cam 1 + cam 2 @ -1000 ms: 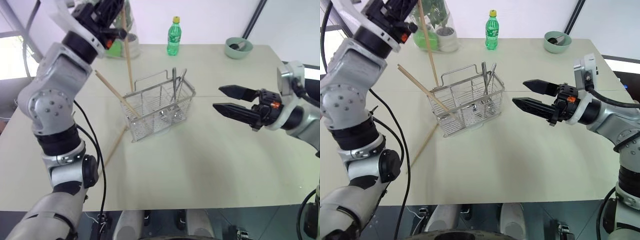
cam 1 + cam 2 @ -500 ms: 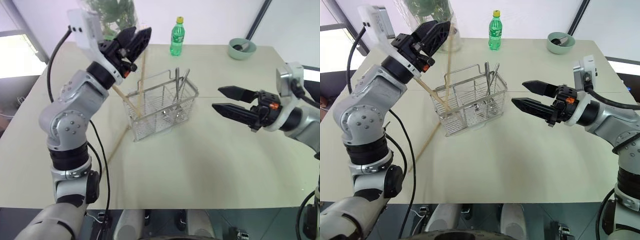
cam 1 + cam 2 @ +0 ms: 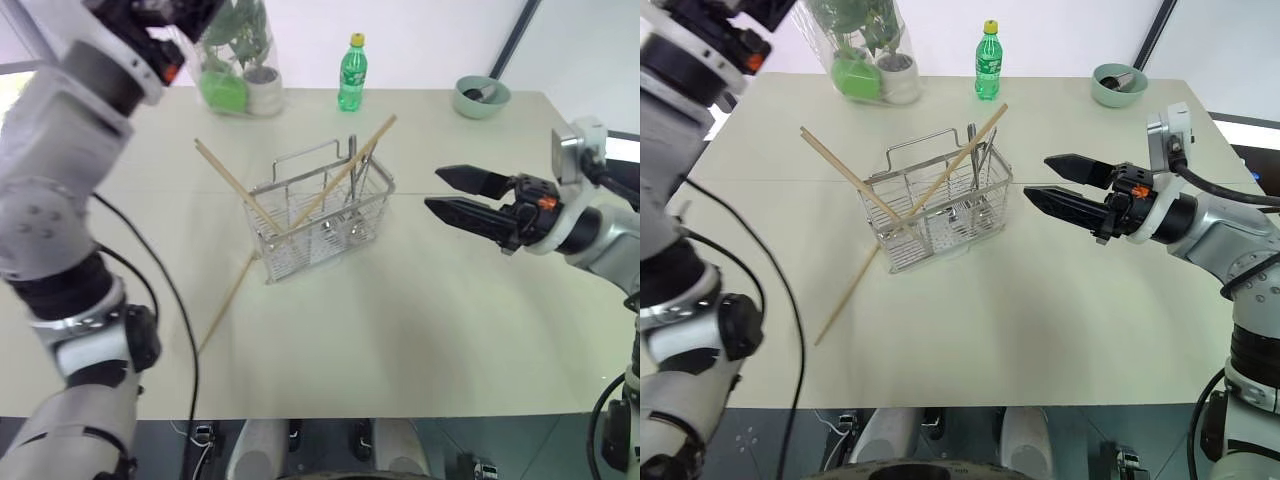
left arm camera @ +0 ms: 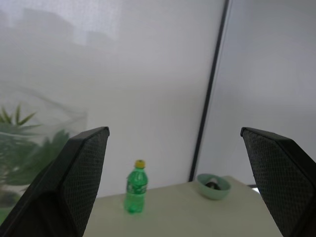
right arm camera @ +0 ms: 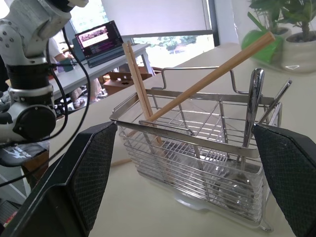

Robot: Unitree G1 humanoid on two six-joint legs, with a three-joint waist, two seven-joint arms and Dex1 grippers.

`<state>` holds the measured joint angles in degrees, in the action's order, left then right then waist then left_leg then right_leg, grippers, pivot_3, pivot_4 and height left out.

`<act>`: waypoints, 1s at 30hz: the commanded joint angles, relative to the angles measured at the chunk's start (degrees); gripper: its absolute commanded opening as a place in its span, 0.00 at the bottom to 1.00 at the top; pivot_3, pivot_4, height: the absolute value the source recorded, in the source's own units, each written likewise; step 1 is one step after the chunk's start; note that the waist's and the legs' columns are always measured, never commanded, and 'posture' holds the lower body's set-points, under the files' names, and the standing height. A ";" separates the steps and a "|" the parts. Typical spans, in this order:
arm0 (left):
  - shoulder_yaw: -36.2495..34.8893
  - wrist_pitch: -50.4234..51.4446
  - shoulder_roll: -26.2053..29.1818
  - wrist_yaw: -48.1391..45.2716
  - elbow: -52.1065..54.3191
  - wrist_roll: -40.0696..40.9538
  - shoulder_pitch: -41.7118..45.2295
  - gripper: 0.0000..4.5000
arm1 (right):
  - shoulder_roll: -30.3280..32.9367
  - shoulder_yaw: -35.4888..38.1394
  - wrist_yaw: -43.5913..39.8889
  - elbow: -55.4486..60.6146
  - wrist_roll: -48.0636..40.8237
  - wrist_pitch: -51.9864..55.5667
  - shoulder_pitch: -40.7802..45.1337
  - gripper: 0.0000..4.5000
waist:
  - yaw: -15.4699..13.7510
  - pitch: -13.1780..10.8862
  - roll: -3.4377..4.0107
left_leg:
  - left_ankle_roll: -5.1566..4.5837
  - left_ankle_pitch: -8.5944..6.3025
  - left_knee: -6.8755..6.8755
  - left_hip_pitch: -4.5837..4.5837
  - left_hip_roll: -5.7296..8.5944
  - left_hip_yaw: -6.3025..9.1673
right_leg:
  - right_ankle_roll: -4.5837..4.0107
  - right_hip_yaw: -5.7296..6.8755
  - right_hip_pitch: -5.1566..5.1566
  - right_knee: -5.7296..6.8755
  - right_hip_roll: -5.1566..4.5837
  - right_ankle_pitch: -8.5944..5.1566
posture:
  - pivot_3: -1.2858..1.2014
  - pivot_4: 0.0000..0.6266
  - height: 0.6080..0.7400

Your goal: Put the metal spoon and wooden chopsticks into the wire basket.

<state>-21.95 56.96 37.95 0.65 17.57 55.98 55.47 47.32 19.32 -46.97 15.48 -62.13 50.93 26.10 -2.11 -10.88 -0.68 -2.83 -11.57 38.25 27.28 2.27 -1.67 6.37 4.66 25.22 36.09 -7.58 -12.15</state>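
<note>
Currently the table (image 3: 420, 330) bears the wire basket (image 3: 322, 222) near its middle. Two wooden chopsticks (image 3: 335, 180) lean crossed inside the basket; a third lies on the table, touching the basket's near left corner. The metal spoon (image 5: 252, 106) stands upright at the basket's far right end. My right gripper (image 3: 455, 197) hovers right of the basket, fingers wide, empty. My left gripper (image 4: 173, 187) is raised above and left of the basket, fully spread, empty.

Small silver wire-mesh basket (image 3: 322, 220) stands mid-table (image 3: 400, 330). In it: upright shiny metal spoon (image 3: 351, 172) and two long crossed wooden chopsticks (image 3: 335, 178). Third chopstick (image 3: 226, 301) lies on table, left-front of basket. Behind: green plastic bottle (image 3: 349, 73); potted plant (image 3: 235, 60) left, green bowl (image 3: 479, 96) right.
</note>
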 commanded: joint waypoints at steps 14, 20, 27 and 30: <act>-2.27 35.54 17.11 14.39 3.31 14.11 -16.73 0.99 | -1.36 -2.43 -5.22 -4.59 4.35 -3.31 3.10 1.00 | -0.18 -0.05 -0.05 | 0.31 -0.02 -0.12 0.02 0.00 0.04 | -0.03 -0.06 0.19 0.01 -0.09 -0.02 | 0.52 0.24 0.58; 1.55 33.97 16.67 20.42 5.61 31.31 -23.87 0.99 | -2.28 -1.89 -4.57 -3.79 4.53 -3.26 1.35 1.00 | -0.15 -0.03 -0.01 | 0.33 -0.03 -0.20 -0.02 -0.01 0.05 | -0.07 -0.09 0.27 -0.04 -0.14 -0.02 | 0.52 0.24 0.58; 16.72 23.46 22.67 29.49 5.14 45.98 -26.62 0.99 | -3.06 -0.69 -3.44 -1.75 4.24 -3.66 -1.14 1.00 | -0.09 0.00 0.08 | 0.34 -0.03 -0.32 -0.02 -0.01 -0.02 | -0.13 -0.31 0.25 -0.08 -0.16 0.00 | 0.52 0.24 0.58; 21.73 22.32 22.69 30.16 4.07 44.30 -25.79 0.99 | -3.45 0.05 -2.40 -0.81 3.96 -3.76 -1.87 1.00 | -0.11 0.02 0.15 | 0.34 -0.03 -0.34 -0.03 -0.01 -0.07 | -0.15 -0.37 0.27 -0.08 -0.16 -0.01 | 0.52 0.24 0.58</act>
<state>-2.11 80.42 60.05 30.43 21.46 101.23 28.71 43.91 16.81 -49.86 12.31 -57.15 48.28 24.51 -2.22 -10.86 -0.53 -2.50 -11.60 37.91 27.28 2.26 -1.75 6.21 4.27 25.51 36.01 -7.74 -12.16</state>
